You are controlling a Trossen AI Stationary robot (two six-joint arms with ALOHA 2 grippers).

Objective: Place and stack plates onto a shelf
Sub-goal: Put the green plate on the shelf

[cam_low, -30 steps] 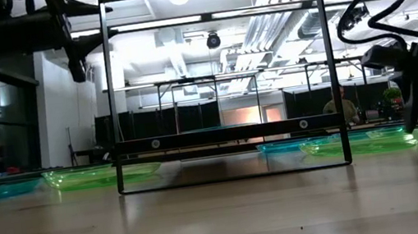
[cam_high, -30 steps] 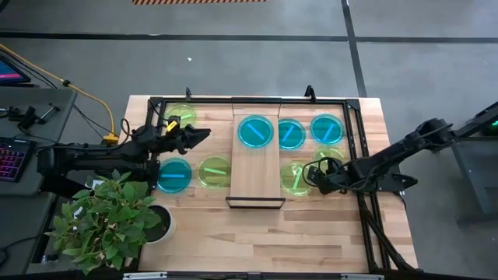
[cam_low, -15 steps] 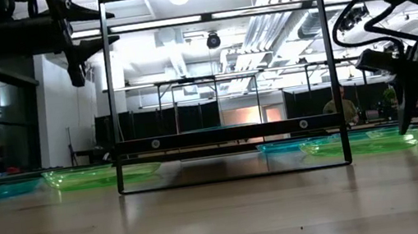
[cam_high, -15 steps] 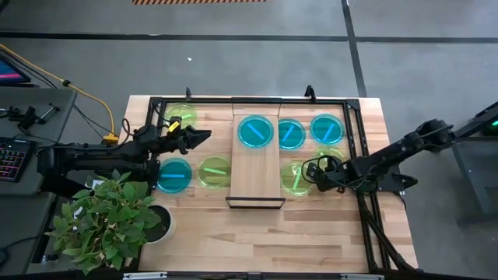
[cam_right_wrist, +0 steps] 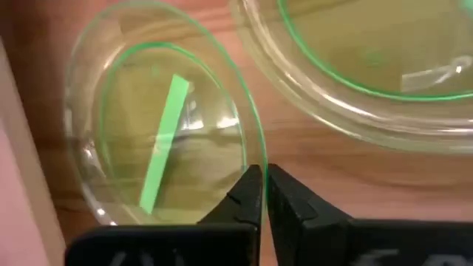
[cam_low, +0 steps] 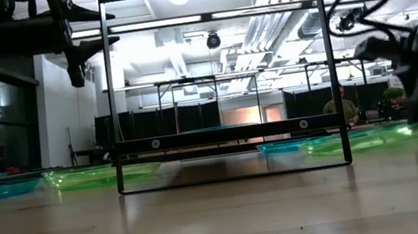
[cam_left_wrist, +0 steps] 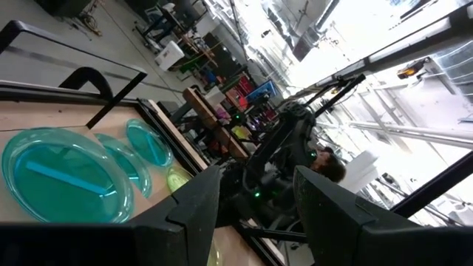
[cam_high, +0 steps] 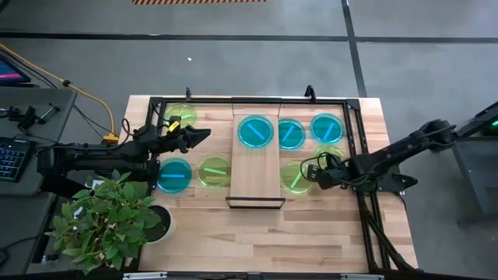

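Note:
The shelf, a light-wood board in a black frame, lies mid-table with one cyan plate on its far end. Two more cyan plates and a green plate lie flat on the table to its right. My right gripper is shut on another green plate beside the shelf's right edge. Left of the shelf lie two green plates and a cyan plate. My left gripper hovers open above them, with nothing between its fingers. My right gripper pinches the green plate's rim between its two fingertips, on the side facing the table's right edge. The fingers slant down from the right. The plate sits roughly level, right side up; whether it is clear of the table, I cannot tell.
A potted plant stands at the table's near left corner. A thin black frame runs around the working area, with an upright black frame at the shelf's near end. The near part of the tabletop holds nothing.
My right gripper has shut its fingers on the green plate's rim; a second ago they stood open beside it. The left arm has kept still.

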